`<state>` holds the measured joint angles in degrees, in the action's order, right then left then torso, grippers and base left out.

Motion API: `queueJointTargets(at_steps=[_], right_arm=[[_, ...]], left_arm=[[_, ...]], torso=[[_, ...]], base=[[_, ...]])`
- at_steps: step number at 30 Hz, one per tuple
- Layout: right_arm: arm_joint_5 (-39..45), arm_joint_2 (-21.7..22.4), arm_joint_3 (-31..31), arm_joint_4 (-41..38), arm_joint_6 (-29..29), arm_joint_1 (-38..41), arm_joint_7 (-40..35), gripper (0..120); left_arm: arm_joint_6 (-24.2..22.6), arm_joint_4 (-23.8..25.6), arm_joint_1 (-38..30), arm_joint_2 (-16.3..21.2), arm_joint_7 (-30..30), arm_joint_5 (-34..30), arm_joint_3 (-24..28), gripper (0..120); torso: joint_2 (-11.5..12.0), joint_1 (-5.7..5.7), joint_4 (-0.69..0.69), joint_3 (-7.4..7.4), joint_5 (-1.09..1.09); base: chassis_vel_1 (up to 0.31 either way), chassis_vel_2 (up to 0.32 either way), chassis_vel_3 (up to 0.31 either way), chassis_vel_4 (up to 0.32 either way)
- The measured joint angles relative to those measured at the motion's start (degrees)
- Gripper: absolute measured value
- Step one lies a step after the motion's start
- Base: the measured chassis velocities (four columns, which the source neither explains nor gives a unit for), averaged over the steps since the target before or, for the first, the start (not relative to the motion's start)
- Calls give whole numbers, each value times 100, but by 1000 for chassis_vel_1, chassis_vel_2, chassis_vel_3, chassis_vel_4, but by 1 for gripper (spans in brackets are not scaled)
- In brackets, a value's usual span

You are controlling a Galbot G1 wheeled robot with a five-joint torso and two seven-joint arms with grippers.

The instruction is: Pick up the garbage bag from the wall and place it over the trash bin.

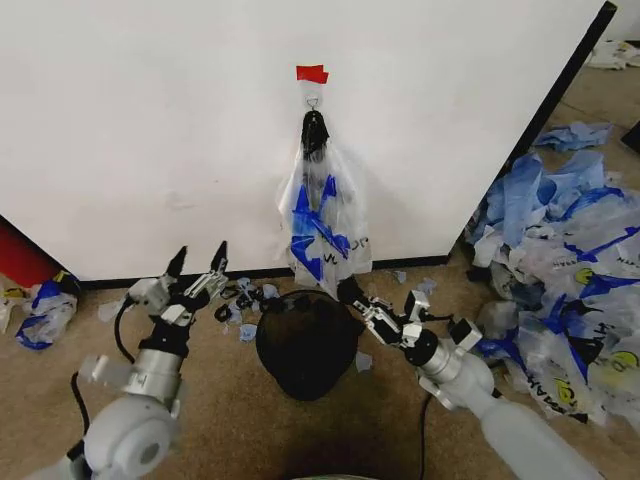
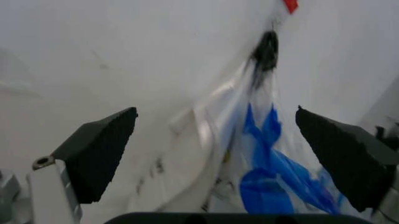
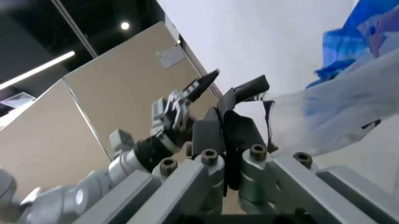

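Neither step is finished: the garbage bag (image 1: 322, 215) is hanging on the wall (image 1: 150, 120) hook above the trash bin (image 1: 306, 344), the right gripper (image 1: 352, 297) pinching its lower edge, the left gripper (image 1: 198, 263) waiting spread wide.

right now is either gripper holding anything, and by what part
The right gripper is shut on the garbage bag, pinching its lower edge just above the trash bin. The left gripper is open and holds nothing.
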<state>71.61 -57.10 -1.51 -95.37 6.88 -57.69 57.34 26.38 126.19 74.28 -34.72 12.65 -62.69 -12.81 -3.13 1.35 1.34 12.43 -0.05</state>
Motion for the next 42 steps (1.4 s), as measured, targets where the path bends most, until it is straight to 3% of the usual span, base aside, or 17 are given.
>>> queueJointTargets(at_steps=[5, 7, 15, 17, 22, 23, 27, 31, 33, 36, 42], right_arm=[[-143, -99, -21, 38, -26, -37, 7, 0], [-171, -118, -17, 40, -38, -36, 10, 0], [-253, -102, 15, 21, -48, -35, 26, 0], [-260, -89, 37, 27, -46, -19, 50, 0], [-302, -66, 38, 62, -26, -28, 106, 0], [-302, -66, 38, 62, -26, -28, 106, 0], [-355, -69, 45, 108, -1, -29, 159, 0], [-375, -84, 103, 162, 6, 26, 210, 0], [-376, -96, 148, 186, 9, 58, 227, 0], [-398, -98, 137, 179, 21, 25, 243, 0], [-448, -95, 109, 142, 27, -41, 249, 0]], left_arm=[[-40, -339, -1722, 241, -217, -630, 1466, 100], [-59, -543, -2129, 222, -347, -706, 1776, 100], [-235, -925, -2456, 345, -944, -1106, 2058, 100], [-370, -937, -2577, 367, -1109, -1492, 2138, 100], [-1183, -795, -2750, 575, -1793, -2582, 2034, 100], [-1183, -795, -2750, 575, -1793, -2582, 2034, 100], [-1973, -795, -2983, 868, -2242, -2906, 1936, 100], [-2105, -897, -3204, 958, -2296, -3046, 2007, 100], [-2072, -1057, -3452, 971, -2447, -3064, 2222, 100], [-1962, -1415, -4115, 856, -2620, -3040, 2991, 100], [-1809, -2016, -4923, 594, -2866, -3089, 3806, 100]], torso=[[0, 0, 5, 0, 1], [0, 0, 5, 0, -2], [0, 0, -2, 0, -2], [0, 0, 0, 0, -3], [0, 0, 2, 0, -2], [0, 0, 2, 0, -2], [0, 0, 2, -1, -3], [0, 0, 2, -1, -2], [0, 0, -2, -1, -2], [1, 0, 1, 0, -5], [1, 0, 4, 0, -4]], base=[[0, 0, 0, 0], [0, 0, 0, 0], [0, 0, 0, 0], [0, 0, 0, 0], [0, 0, 0, 0], [0, 0, 0, 0], [0, 0, 0, 0], [0, 0, 0, 0], [0, 0, 0, 0], [0, 0, 0, 0], [0, 0, 0, 0]])
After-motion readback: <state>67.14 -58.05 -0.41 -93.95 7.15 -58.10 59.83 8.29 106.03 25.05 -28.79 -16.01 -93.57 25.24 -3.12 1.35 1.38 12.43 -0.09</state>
